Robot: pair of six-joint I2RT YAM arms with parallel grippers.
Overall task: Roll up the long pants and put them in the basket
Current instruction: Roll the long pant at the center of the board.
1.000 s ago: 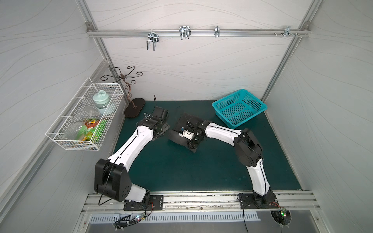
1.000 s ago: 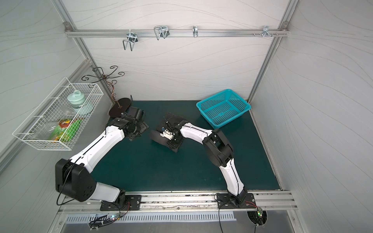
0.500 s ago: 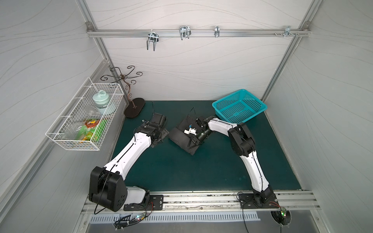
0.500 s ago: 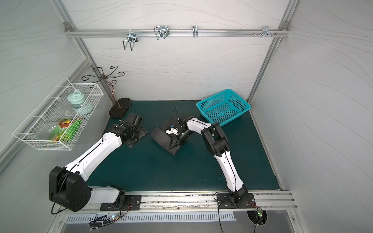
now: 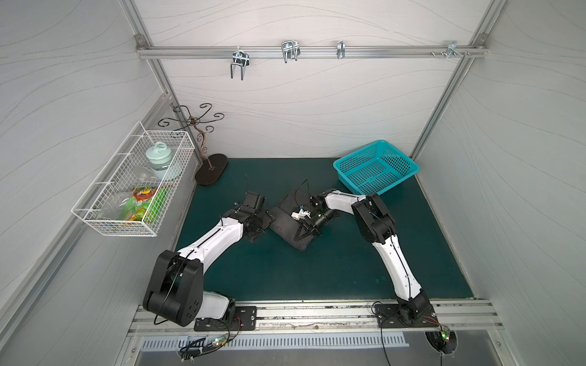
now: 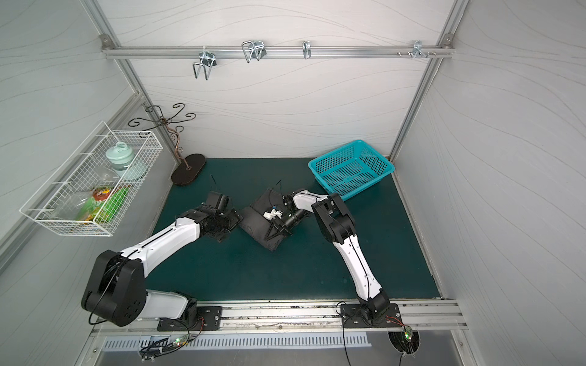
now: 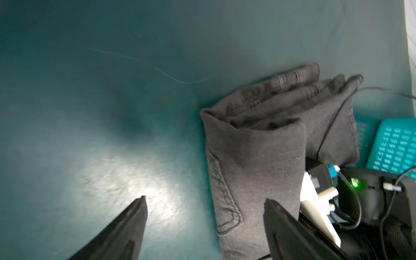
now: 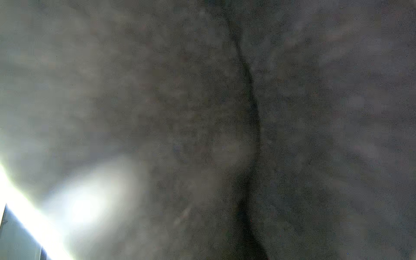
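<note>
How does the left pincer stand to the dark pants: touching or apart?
Cannot tell. In the left wrist view the open left pincer has one finger overlapping the long pants, contact or gap unclear; in both top views the dark shapes merge.

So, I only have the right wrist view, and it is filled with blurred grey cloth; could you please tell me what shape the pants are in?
Observer: In both top views the long pants lie as a compact folded bundle on the green mat, not spread out.
Operator: Thank you. Where is the left gripper?
Observer: The left gripper is beside the bundle, jaws wide apart, not closed on the cloth.
Operator: And the right gripper?
Observer: The right gripper rests on top of the bundle; whether it pinches any cloth cannot be told.
</note>
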